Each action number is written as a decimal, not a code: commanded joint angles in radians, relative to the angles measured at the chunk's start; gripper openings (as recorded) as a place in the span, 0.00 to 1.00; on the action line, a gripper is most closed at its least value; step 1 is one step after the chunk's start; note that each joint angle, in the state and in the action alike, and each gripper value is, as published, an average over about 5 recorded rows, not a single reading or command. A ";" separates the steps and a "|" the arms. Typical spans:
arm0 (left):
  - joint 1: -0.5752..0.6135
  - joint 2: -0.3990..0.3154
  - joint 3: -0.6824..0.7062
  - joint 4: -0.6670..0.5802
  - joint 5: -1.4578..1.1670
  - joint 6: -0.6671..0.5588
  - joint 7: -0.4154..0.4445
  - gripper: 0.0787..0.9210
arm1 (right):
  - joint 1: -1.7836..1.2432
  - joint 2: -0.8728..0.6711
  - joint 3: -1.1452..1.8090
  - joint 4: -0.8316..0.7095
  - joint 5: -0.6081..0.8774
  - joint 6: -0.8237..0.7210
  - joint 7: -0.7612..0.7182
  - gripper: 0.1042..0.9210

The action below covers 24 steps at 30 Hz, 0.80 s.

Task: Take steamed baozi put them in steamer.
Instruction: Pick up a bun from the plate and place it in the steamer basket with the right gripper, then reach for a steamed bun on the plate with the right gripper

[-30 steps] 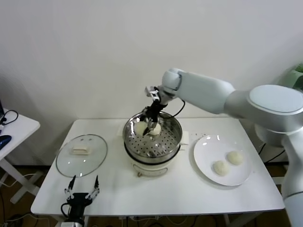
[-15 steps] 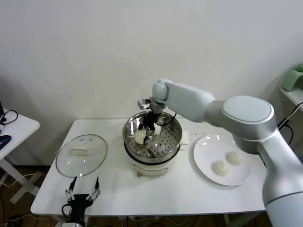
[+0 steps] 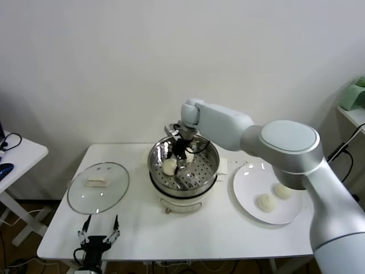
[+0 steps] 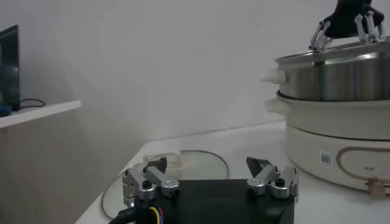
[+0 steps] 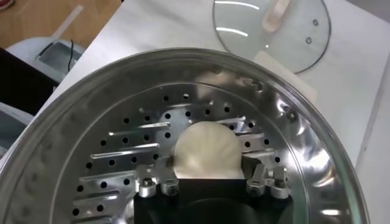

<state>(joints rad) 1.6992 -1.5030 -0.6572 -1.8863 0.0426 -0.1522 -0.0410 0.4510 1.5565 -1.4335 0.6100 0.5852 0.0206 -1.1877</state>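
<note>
Head view: I see the right gripper [image 3: 178,153] inside the steamer [image 3: 183,171], two baozi [image 3: 274,197] on the plate [image 3: 246,201]. Right wrist view alone shows me its fingers [image 5: 151,184] spread, released, either side of a smooth cream baozi [image 5: 205,151] on the perforated tray. Left gripper [image 4: 210,180] idles open near the lid [image 4: 204,161]

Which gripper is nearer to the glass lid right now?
Left. The left gripper sits open at the table's front edge, just in front of the glass lid. The right gripper is inside the steamer, open around a baozi.
</note>
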 commanded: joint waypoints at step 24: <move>-0.016 0.000 0.001 -0.005 -0.001 0.015 -0.005 0.88 | 0.320 -0.520 0.002 0.512 0.022 -0.090 -0.050 0.88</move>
<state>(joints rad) 1.6892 -1.5028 -0.6561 -1.8917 0.0426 -0.1441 -0.0451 0.6235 1.3396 -1.4305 0.8699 0.6067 -0.0285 -1.2190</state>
